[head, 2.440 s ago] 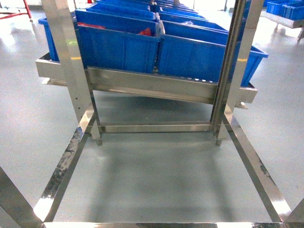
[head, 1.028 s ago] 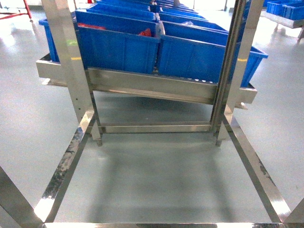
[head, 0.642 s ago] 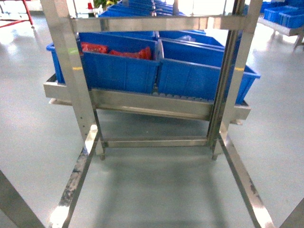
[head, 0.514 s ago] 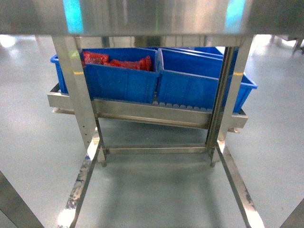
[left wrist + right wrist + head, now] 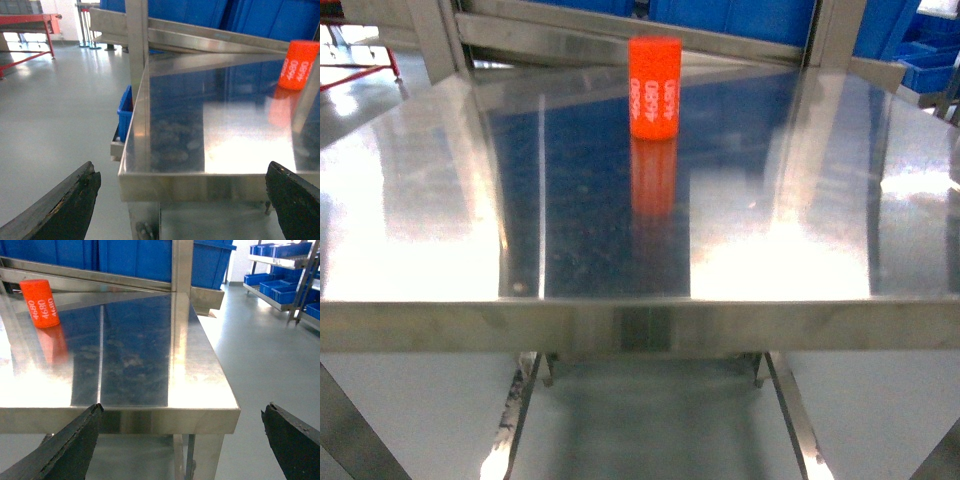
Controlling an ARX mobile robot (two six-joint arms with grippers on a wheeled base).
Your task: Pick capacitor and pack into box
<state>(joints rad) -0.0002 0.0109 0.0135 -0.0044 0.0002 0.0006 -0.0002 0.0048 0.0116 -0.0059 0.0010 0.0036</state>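
Observation:
The capacitor (image 5: 654, 88) is a bright orange cylinder with white printing. It stands upright near the far middle of the shiny steel table (image 5: 620, 325). It also shows at the top right of the left wrist view as the capacitor (image 5: 299, 64), and at the top left of the right wrist view as the capacitor (image 5: 40, 303). My left gripper (image 5: 182, 200) hangs open in front of the table's near left corner. My right gripper (image 5: 182, 440) hangs open in front of the near right corner. Both hold nothing. The box is out of view.
Blue plastic bins (image 5: 750, 18) sit on a sloping steel rack behind the table. Steel uprights (image 5: 137, 45) rise at the table's back corners. More shelves with blue bins (image 5: 280, 260) stand far right. A red frame (image 5: 30, 30) stands on the grey floor at left.
The head view has risen from the lower shelf and floor to the table top, bringing the capacitor into sight.

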